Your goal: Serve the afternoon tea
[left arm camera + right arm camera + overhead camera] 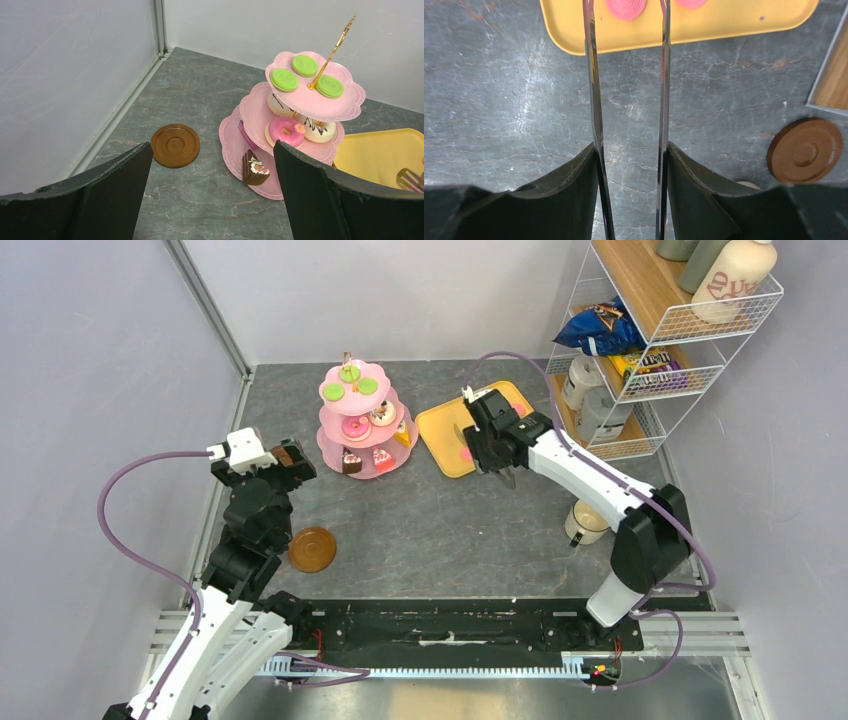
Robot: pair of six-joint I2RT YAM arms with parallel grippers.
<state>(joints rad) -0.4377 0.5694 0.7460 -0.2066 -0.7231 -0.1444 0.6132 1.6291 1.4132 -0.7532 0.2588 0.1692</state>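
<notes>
Work surface: grey stone-pattern table [440,530], enclosed by pale walls. The pink 3-tier stand [350,100] sits at the back centre, with 3 green macarons [284,79] on the top tier, a pink donut [285,131] on the middle tier and a chocolate cake wedge [255,167] on the bottom tier. 1 brown saucer [175,145] lies in front of the stand, a little to the left. My left gripper [212,150] hangs above the table with its fingers spread wide, holding nothing. My right gripper [630,150] is clamped on metal tongs [594,100], whose tips reach over the yellow tray [674,35] with its pink macarons [625,7].
</notes>
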